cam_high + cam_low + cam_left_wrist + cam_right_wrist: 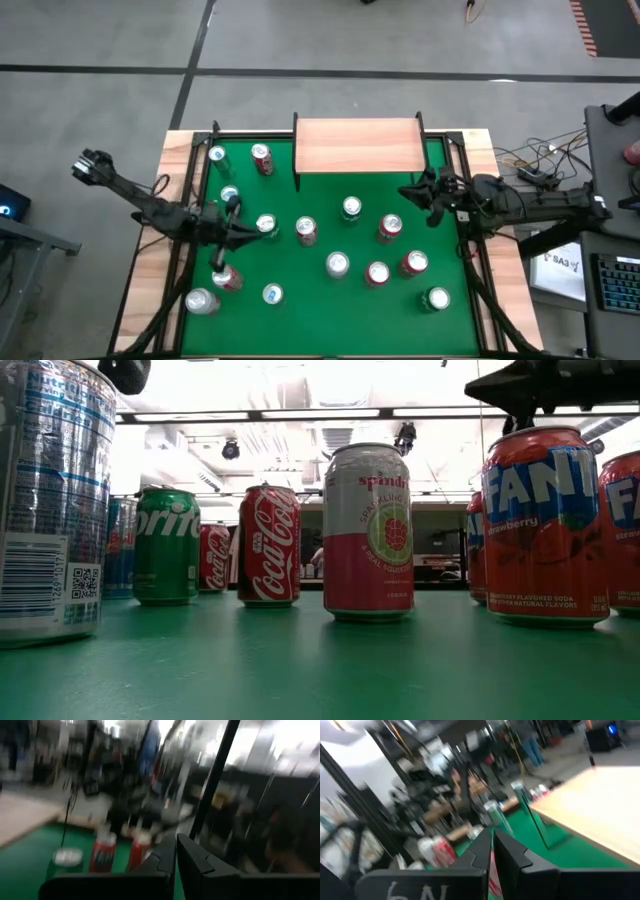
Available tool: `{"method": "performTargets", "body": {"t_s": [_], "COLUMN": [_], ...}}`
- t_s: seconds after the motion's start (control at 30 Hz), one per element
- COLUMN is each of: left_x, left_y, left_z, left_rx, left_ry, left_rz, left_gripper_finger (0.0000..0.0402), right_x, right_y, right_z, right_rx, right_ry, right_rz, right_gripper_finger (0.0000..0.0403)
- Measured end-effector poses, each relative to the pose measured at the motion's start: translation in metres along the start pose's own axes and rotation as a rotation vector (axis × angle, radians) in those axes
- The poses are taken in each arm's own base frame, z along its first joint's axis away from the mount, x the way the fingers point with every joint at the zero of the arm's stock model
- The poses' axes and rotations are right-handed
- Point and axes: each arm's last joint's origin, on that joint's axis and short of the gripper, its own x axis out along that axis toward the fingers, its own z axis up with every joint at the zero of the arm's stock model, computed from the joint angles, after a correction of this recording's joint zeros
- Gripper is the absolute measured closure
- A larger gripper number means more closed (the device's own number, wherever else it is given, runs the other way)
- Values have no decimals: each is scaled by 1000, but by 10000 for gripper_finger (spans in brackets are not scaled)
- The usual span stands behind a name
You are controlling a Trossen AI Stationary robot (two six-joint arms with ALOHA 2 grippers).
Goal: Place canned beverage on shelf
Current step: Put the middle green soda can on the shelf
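Overhead only: bare shelf (358, 144) at green tabletop's (300, 270) far edge, scattered cans; both grippers, left (232, 208) and right (408, 191), fingers pressed together, empty; low view alone read labels, ceiling lights.

Cans (338, 264) before shelf (357, 145) on table (320, 310)

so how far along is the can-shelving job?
Nothing done: the light wooden shelf board is bare, and the cans, like the red Coca-Cola can, stand on the green felt tabletop. Nothing in hand: left gripper and right gripper are shut and empty. Every placement remains.
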Motion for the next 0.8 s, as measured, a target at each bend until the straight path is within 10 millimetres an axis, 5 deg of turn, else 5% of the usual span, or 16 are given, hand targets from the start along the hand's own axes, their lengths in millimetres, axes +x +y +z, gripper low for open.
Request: {"method": "performTargets", "body": {"t_s": [0.37,0.8], "left_x": [11,27], "left_y": [-9,-14], "left_z": [23,14], "left_rx": [109,323], "left_ry": [594,779], "left_rz": [382,357], "left_gripper_finger": [402,402], "right_x": [10,23], "right_y": [17,14], "right_z": [30,21], "right_rx": [-66,-128], "right_ry": [224,315], "right_rz": [-112,-148], "right_gripper_finger": [390,390]}}
